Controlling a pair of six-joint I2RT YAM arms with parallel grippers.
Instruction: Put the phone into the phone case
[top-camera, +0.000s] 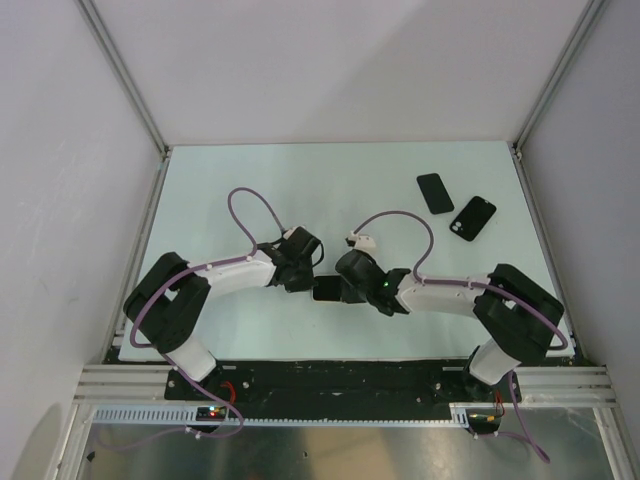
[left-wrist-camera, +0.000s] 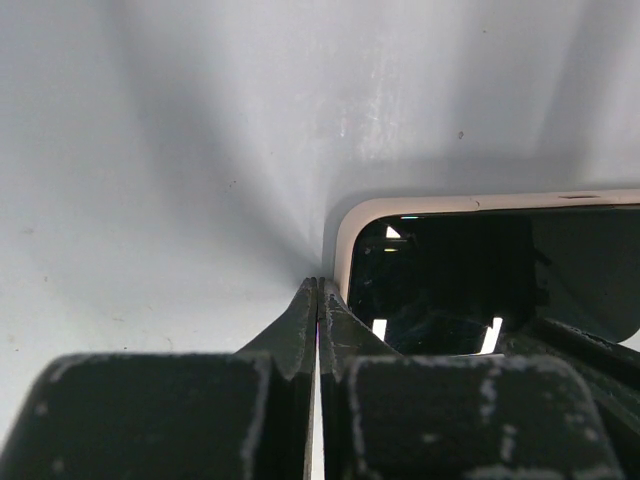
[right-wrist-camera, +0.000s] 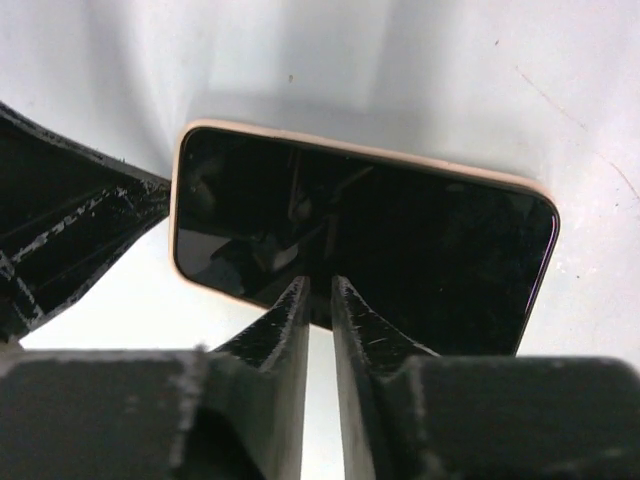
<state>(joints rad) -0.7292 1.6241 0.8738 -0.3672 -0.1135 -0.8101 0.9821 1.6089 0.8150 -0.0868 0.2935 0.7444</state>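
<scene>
Both arms hide most of the phone (right-wrist-camera: 360, 250) near the table's (top-camera: 300, 180) near edge. The left gripper (left-wrist-camera: 317, 300) is pressed closed beside its corner, holding nothing. The right gripper (right-wrist-camera: 318, 295), nearly closed, rests its tips on the screen.

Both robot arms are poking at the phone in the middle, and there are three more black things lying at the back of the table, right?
Not quite: only two lie at the back, a black phone and a black case, as the top view shows. Both arms do meet at the middle phone.

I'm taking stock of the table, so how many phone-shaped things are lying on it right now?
3. Two dark ones lie apart at the far right: one and another beside it. A third, pale-rimmed, lies between the two grippers, mostly hidden from above.
</scene>
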